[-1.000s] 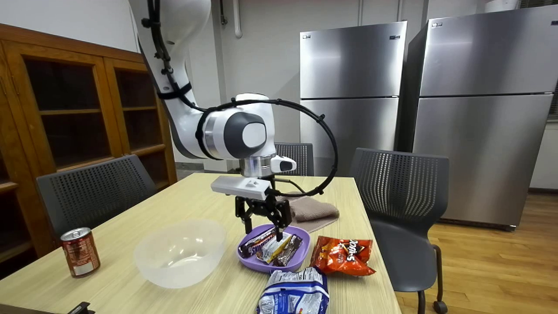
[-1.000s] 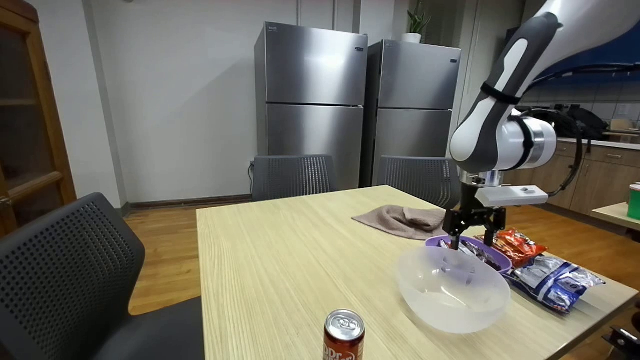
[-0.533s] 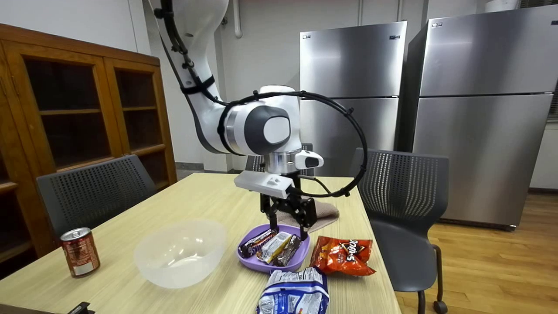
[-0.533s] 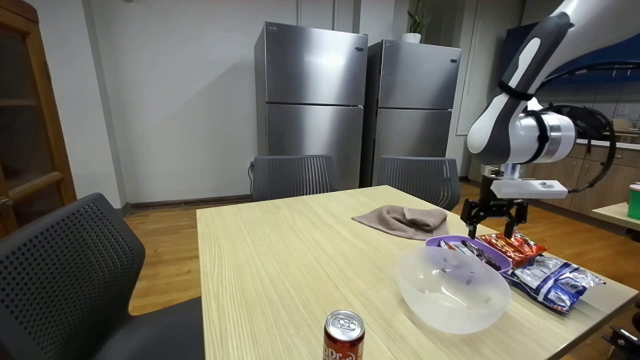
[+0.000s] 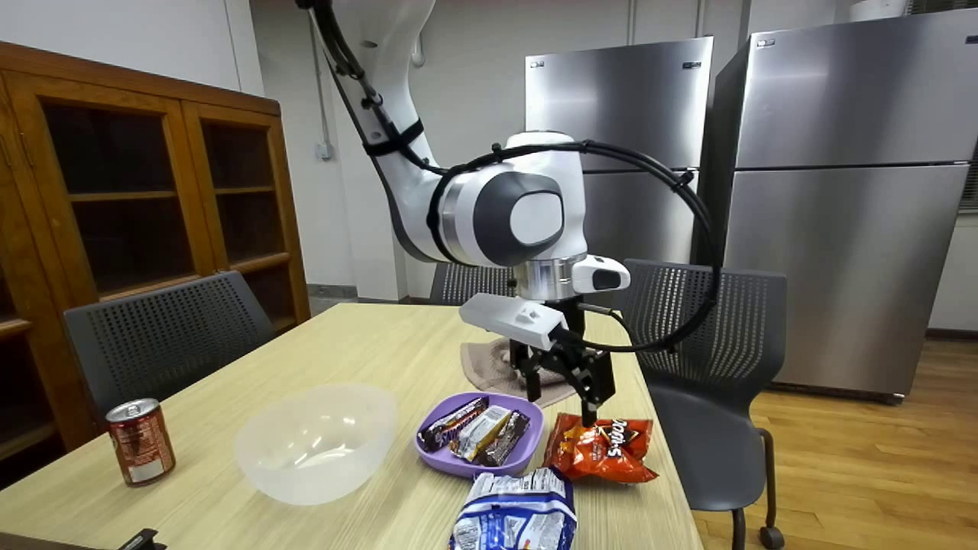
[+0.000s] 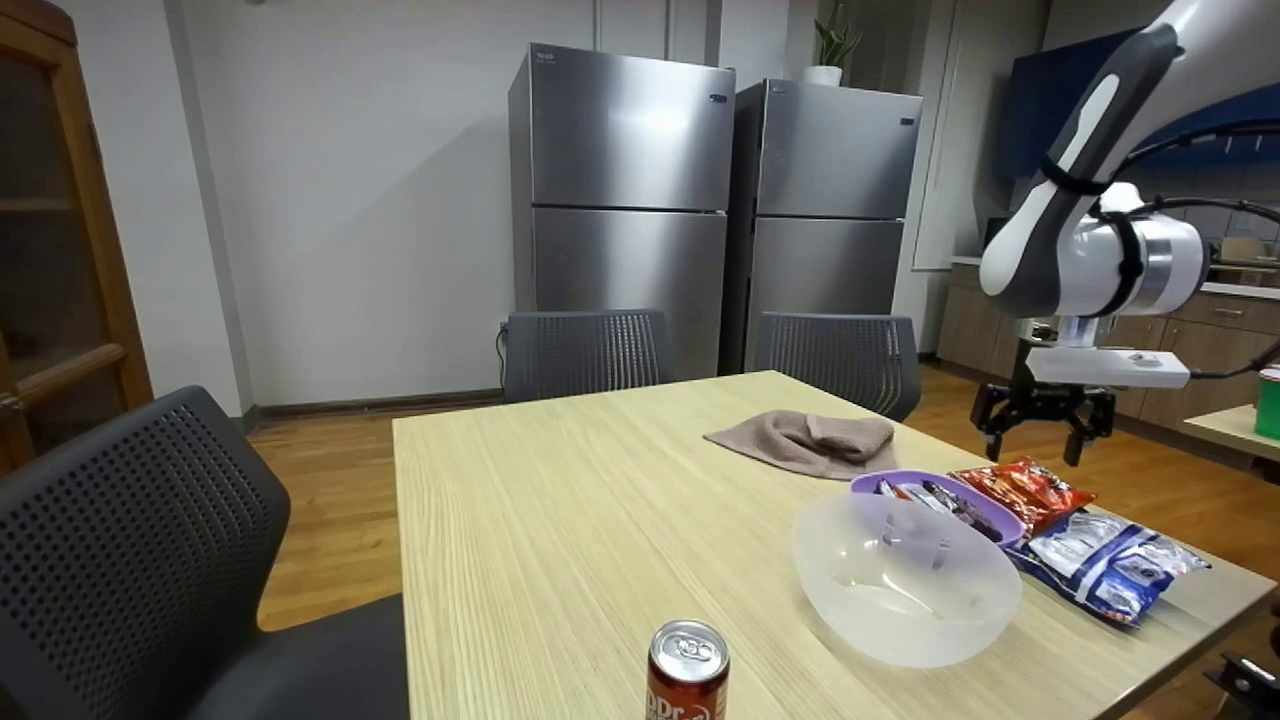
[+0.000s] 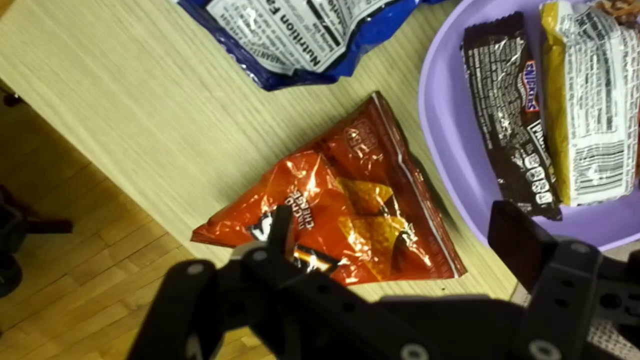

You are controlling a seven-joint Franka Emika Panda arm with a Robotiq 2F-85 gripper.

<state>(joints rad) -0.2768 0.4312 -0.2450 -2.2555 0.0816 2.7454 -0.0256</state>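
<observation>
Pale wood tabletop (image 6: 560,560) supports the red chip bag (image 7: 345,195), beside the purple dish (image 7: 442,115) and below my gripper (image 6: 1032,452), jaws spread, holding nothing. Caution: off-centre lowering could strike the purple dish; excess squeeze could crush the red chip bag.

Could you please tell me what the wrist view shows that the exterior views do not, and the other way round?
Only the wrist view: readable "Nutrition" print on the blue bag and "Nacho Cheese" lettering on the red chip bag.
Only the exterior views: the soda can, the frosted bowl and the refrigerators.
Shared: both bags, the purple dish with wrapped bars, the table, the brown cloth (just partly in the wrist view), and the open end effector.
</observation>
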